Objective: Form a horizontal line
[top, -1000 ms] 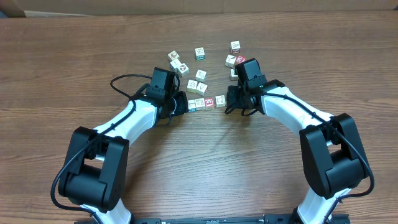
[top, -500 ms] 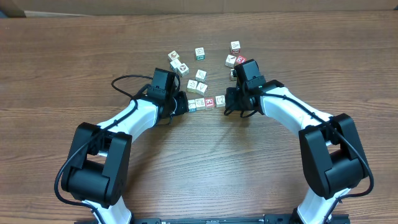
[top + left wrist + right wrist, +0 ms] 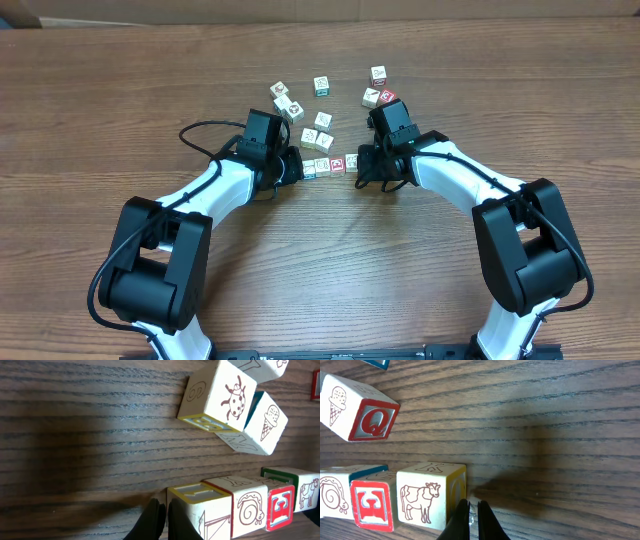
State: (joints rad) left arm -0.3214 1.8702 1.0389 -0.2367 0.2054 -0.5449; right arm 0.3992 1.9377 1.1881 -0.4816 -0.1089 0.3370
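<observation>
1. Between the two arms, mid-table (image 3: 330, 275): the horizontal line (image 3: 330, 164), four pale cubes set end to end, left to right. Faces showing include a snail, a red letter and a cow.
2. Left claw (image 3: 164, 511): fingers drawn together with nothing between them, tips against the outer face of the yellow-edged end cube (image 3: 192, 510).
3. Right claw (image 3: 470, 512): likewise closed on nothing, tips at the outer face of the cow cube (image 3: 427, 497), at the opposite end.
4. Condition of row: the cubes appear to touch. Seen from the left wrist, the cow cube looks slightly out of true with its neighbours, though the angle may exaggerate this.
5. Loose stock: ladybird cube (image 3: 220, 395) and ice-cream cube (image 3: 260, 427), both tilted, near the row but no part of it. Others lie scattered further back.
6. Step in hand, by my reckoning: pressing the row from both ends to close gaps and square it.
7. Handling note: press gently and equally, each claw low and centred on its cube's face. Uneven or high pressure would likely buckle the row or tip an end cube.
8. Handling note: push only along the line's own axis, since drifting backward risks nudging the ice-cream cube. Withdraw straight outward, so no end cube is dragged.
</observation>
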